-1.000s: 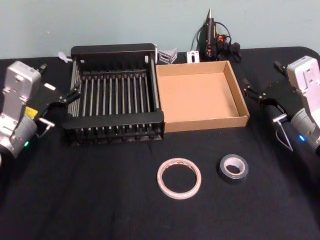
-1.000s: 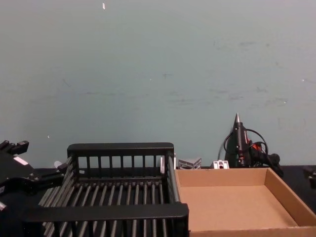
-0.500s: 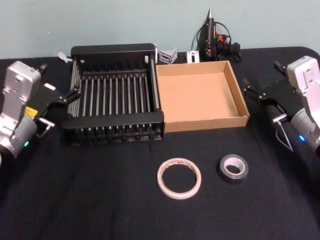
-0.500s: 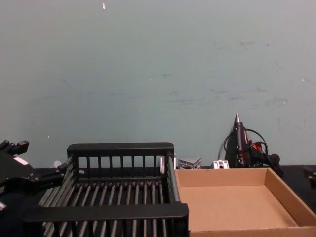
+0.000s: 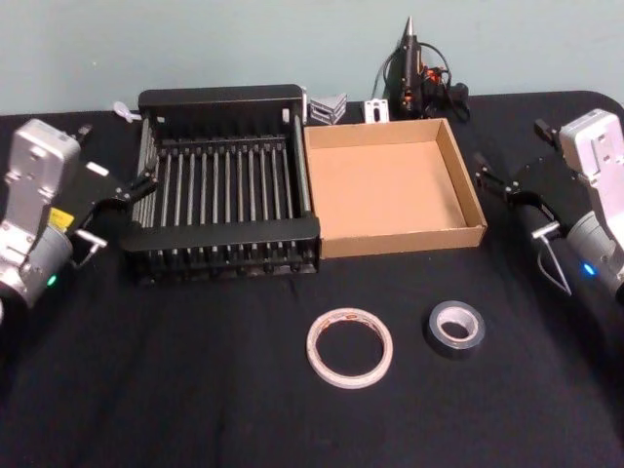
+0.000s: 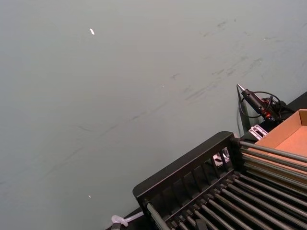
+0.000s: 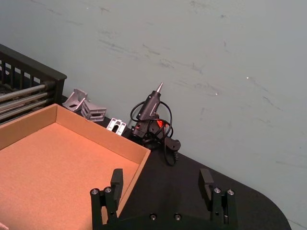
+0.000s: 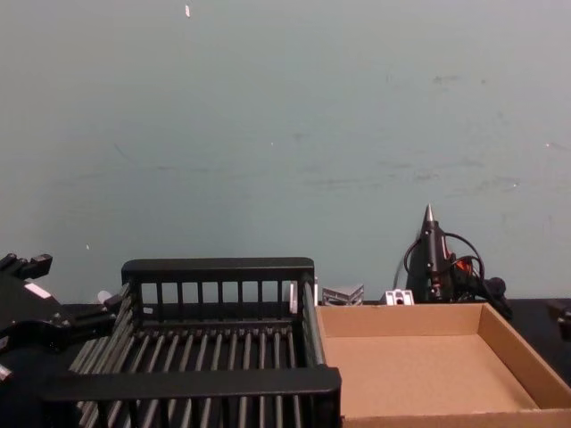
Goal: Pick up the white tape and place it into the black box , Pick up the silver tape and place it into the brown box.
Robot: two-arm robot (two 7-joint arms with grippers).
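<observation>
The right hand [image 7: 164, 184] is hovering with its 2 fingers [image 7: 116, 179] spread apart just to the right of the brown box [image 7: 57, 163]. Beyond it a black glue gun [image 7: 149, 115] is standing on the desk [image 7: 192, 172], near small metal brackets [image 7: 86, 106].

Setting: a robotics lab or test bench. Tabletop [image 5: 195, 390] draped in black cloth, pushed against a bare, scuffed pale teal wall [image 8: 285, 134]. Along the back edge sit workshop odds: a black hot glue gun [image 5: 409, 68] standing upright with its cord coiled beside it, and small grey metal brackets [image 5: 330, 105]. Laid out in a staged row are a black plastic crate [image 5: 219, 102] and a shallow cardboard tray [image 5: 468, 185], touching side by side.
</observation>
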